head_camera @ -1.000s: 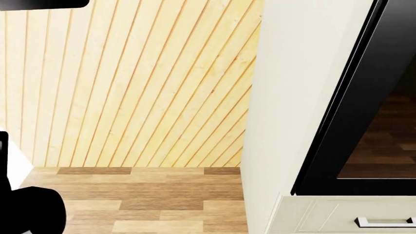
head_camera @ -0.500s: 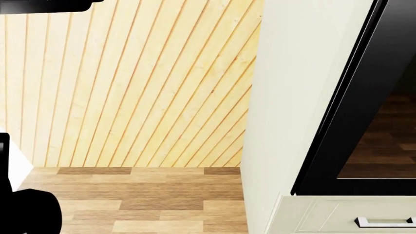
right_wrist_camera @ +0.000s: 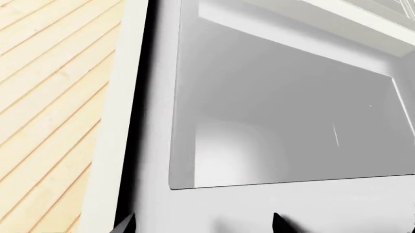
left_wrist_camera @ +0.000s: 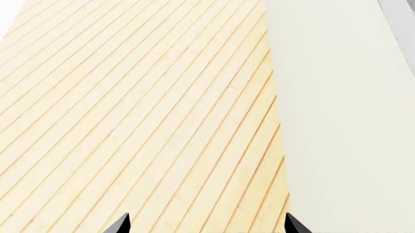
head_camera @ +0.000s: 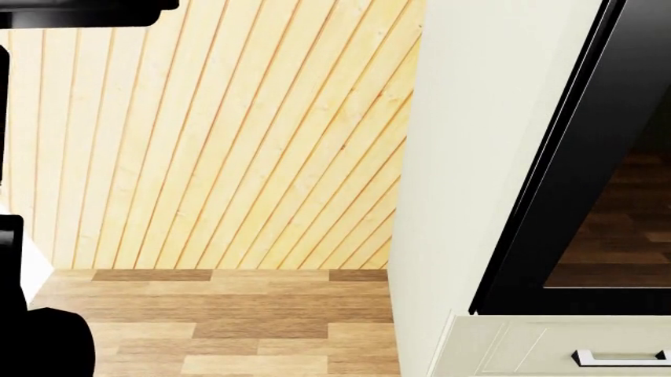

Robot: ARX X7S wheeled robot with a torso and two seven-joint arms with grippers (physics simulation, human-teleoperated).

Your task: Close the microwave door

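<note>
- Facing the plank wall [left_wrist_camera: 143,107], the left gripper [left_wrist_camera: 206,224] shows two fingertips set wide apart, holding nothing;
- right gripper [right_wrist_camera: 202,224] likewise spread wide, the microwave cavity [right_wrist_camera: 285,116] just ahead of it.

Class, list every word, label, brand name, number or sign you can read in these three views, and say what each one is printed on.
None can be read in any view.
The wood-plank wall, the white cabinet side, the dark glass door, the drawer handle and the microwave's glossy pane all show bare surfaces, with no print.
</note>
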